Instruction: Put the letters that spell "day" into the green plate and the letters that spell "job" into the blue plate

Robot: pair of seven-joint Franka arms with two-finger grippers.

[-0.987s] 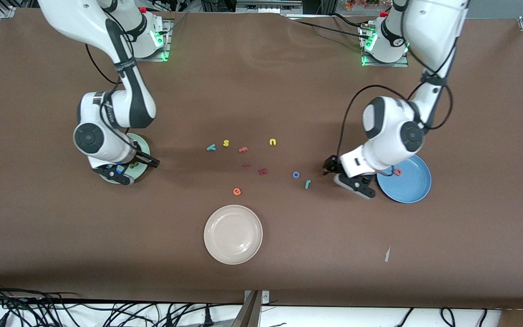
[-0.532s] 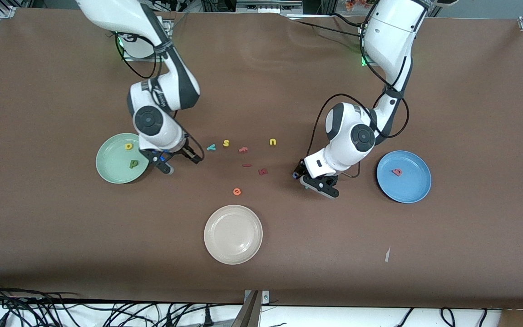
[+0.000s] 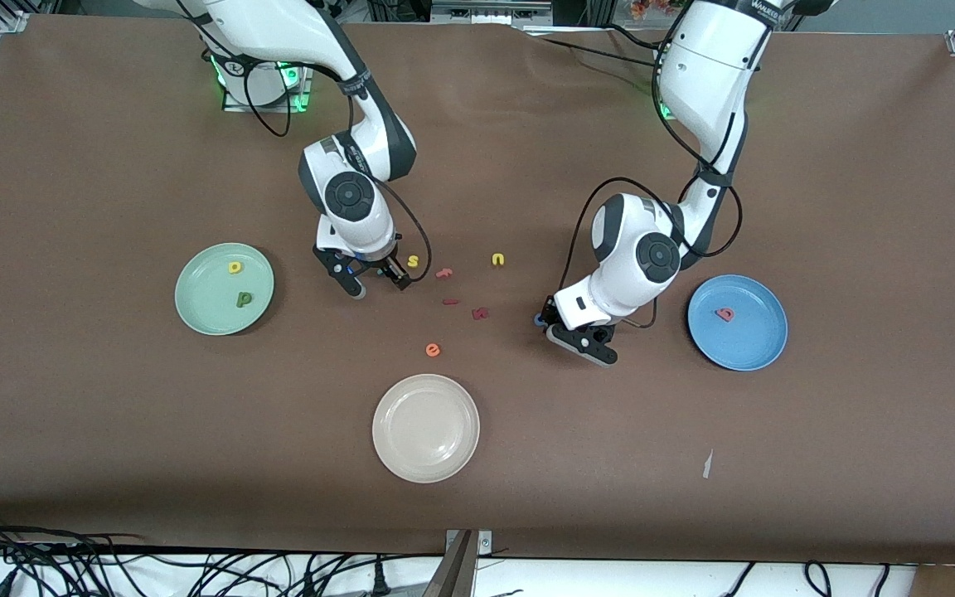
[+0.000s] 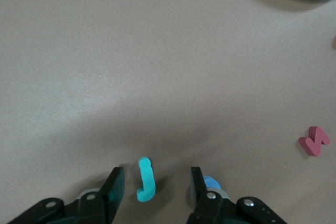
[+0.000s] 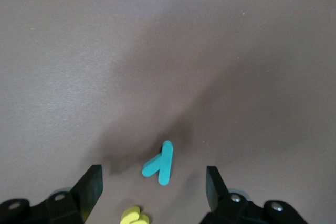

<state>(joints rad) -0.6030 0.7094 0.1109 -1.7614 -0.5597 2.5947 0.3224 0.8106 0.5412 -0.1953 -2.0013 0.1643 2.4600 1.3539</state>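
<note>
Brown table, front view: green plate is sitting toward the right arm's end with the yellow a and olive d in it; blue plate is sitting toward the left arm's end with the pinkish-red b in it. Cream plate is lying nearest the camera, empty. Right pincer is working low just beside the yellow s; left pincer is low between the dark red letter and the blue plate. The orange e and yellow u are staying out of it. So y, j and o are still pending.

Left wrist view: the teal j is lying flat between the fingers, which are standing open either side of it, not yet touching. The blue o is peeking out just beside one finger, so I'd be centring on the j's stem and dropping straight, or the o is getting nudged or pinched along.

Right wrist view: the teal y is lying flat between wide-open fingers, roughly centred. The s is sitting just beside it, near the pincer body. I'd be closing across the y's long stroke, pads right down on the table, since thin foam is likely slipping under a high grip.
</note>
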